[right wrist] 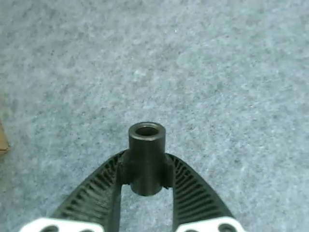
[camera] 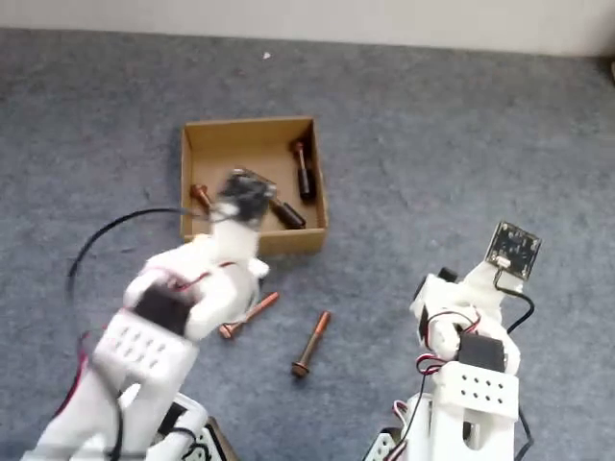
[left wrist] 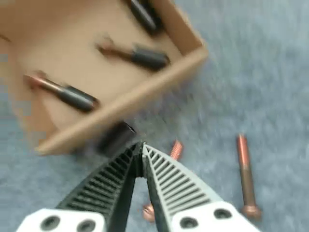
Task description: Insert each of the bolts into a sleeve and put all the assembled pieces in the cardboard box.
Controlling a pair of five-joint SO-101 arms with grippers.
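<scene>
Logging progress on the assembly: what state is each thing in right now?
Cardboard box: open, three assembled pieces inside.
Bolts: loose on the carpet, unsleeved.
Left gripper: shut, empty.
Right gripper: shut on a sleeve.
That sleeve: no bolt in it.
Second sleeve: lying outside the box.

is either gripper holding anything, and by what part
The right gripper clamps a black sleeve around its lower half. The left gripper is shut on nothing.

Soft, even light lies flat on the grey carpet (camera: 432, 144), faint shadows hugging the bolts (left wrist: 245, 174) beside the left claw (left wrist: 143, 147), the cardboard box (left wrist: 120, 104) ahead of it is smeared with blur, while the sleeve (right wrist: 146, 145) held in the right claw (right wrist: 145, 162) is crisp.
</scene>
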